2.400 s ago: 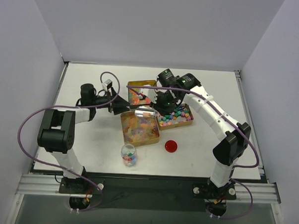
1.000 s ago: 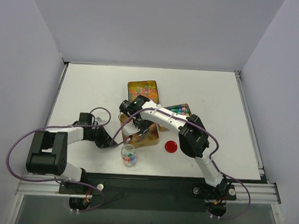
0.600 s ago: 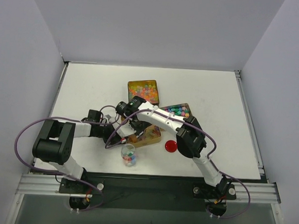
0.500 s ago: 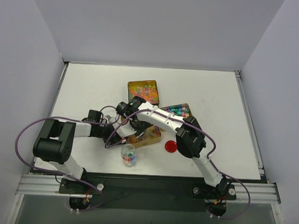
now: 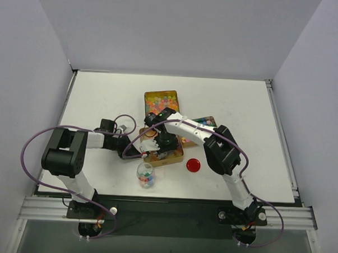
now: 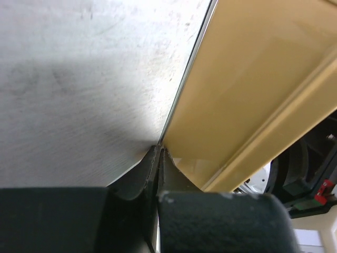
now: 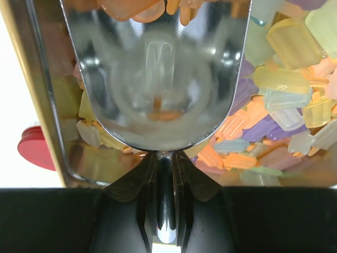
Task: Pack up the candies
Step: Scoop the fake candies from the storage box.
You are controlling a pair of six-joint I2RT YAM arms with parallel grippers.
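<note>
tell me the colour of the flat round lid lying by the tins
Red. The lid shows best in the top external view.

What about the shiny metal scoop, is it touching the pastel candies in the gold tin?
Touching. Right wrist view: the shiny metal scoop sits in the pastel candies, orange ones against its mouth.

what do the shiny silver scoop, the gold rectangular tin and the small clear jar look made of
The shiny silver scoop looks like polished metal, probably steel: its bowl gives mirror-like reflections. The gold rectangular tin seems thin lacquered metal, its wall glossy and reflective. The small clear jar is see-through, the candies showing inside; glass or plastic, I cannot tell.
</note>
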